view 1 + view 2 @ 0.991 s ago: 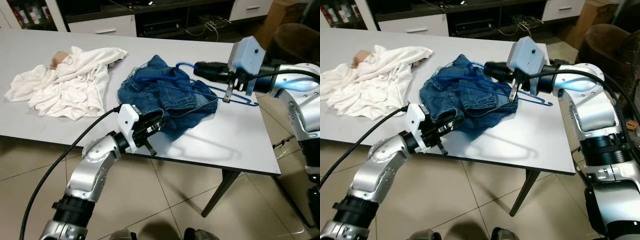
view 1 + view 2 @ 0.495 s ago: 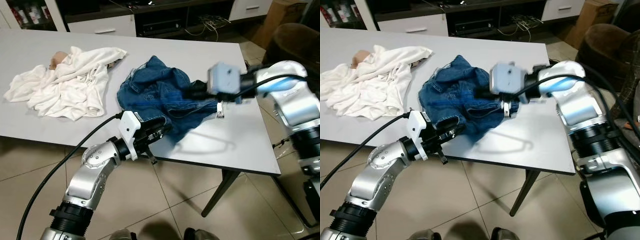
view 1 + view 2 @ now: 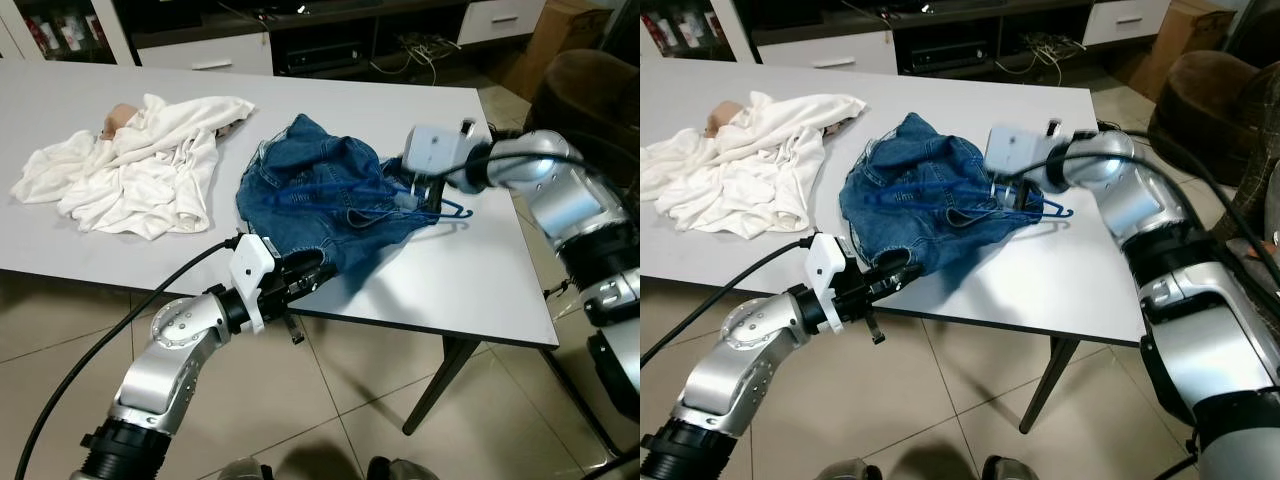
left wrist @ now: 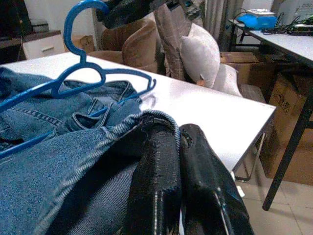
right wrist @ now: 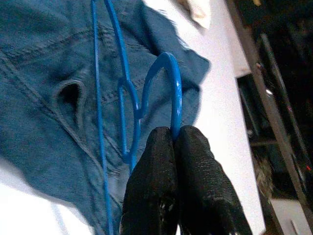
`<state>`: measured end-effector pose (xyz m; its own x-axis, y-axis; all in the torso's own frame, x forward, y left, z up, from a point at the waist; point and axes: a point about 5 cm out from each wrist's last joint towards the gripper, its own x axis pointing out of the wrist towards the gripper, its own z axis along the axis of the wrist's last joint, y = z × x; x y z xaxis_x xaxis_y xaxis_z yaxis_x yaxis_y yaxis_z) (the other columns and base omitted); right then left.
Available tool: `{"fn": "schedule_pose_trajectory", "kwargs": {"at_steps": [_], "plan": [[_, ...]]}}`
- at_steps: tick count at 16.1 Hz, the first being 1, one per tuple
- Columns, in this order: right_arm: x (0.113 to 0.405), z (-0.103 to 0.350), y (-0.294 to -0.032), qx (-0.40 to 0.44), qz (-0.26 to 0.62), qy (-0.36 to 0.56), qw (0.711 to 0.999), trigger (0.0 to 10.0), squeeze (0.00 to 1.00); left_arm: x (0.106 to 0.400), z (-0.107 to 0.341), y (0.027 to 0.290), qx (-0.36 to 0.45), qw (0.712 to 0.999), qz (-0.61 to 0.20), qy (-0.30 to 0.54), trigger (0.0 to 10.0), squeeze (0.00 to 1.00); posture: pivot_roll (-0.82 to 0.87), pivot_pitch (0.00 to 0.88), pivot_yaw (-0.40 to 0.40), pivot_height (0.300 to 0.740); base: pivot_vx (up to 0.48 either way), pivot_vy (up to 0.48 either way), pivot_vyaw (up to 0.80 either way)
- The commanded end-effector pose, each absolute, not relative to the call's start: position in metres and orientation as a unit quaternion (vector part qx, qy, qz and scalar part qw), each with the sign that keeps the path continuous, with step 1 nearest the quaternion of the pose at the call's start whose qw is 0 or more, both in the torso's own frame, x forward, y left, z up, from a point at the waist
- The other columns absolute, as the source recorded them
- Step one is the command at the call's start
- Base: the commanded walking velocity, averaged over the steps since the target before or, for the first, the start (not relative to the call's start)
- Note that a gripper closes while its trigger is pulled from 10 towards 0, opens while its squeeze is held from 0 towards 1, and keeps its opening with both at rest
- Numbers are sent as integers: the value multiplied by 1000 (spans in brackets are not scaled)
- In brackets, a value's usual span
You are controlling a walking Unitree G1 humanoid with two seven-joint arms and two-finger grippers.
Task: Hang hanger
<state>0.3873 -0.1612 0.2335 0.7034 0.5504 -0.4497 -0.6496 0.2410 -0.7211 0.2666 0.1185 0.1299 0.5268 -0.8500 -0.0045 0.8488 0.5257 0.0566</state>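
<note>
Risk of hanger (image 3: 345,192) slipping from denim (image 3: 330,215)

Hook is pinched by right gripper (image 5: 173,139) over table (image 3: 480,280); denim hem is clamped by left gripper (image 4: 178,147). Opposed pulls may drag cloth off

arms: silver, rounded metal segments with black ribbed joint rings
wrists: white boxy camera housings
left claw (image 3: 300,283): black fingers, rough-textured pads
right claw (image 5: 172,147): same black pads
cable: thick black, along left arm
</note>
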Motion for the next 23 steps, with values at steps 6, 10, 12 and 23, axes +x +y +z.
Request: {"fn": "schedule_pose_trajectory", "kwargs": {"at_steps": [6, 10, 12, 23], "plan": [[397, 237, -199, -475, 285, 76, 829, 10000, 0, 264, 133, 125, 26, 876, -482, -12, 0, 0, -40, 26, 19, 740, 0, 0, 0], [397, 220, -211, -488, 241, 100, 833, 10000, 0, 262, 135, 131, 28, 876, -481, -12, 0, 0, -41, 31, 19, 740, 0, 0, 0], [397, 215, -212, -486, 229, 101, 838, 10000, 0, 262, 135, 142, 34, 882, -470, -7, 0, 0, -39, 31, 19, 740, 0, 0, 0], [396, 231, -212, -403, 178, 26, 897, 10000, 0, 284, 159, 276, 151, 963, -221, 10, 0, 0, -35, 43, 15, 740, 0, 0, 0]]}}
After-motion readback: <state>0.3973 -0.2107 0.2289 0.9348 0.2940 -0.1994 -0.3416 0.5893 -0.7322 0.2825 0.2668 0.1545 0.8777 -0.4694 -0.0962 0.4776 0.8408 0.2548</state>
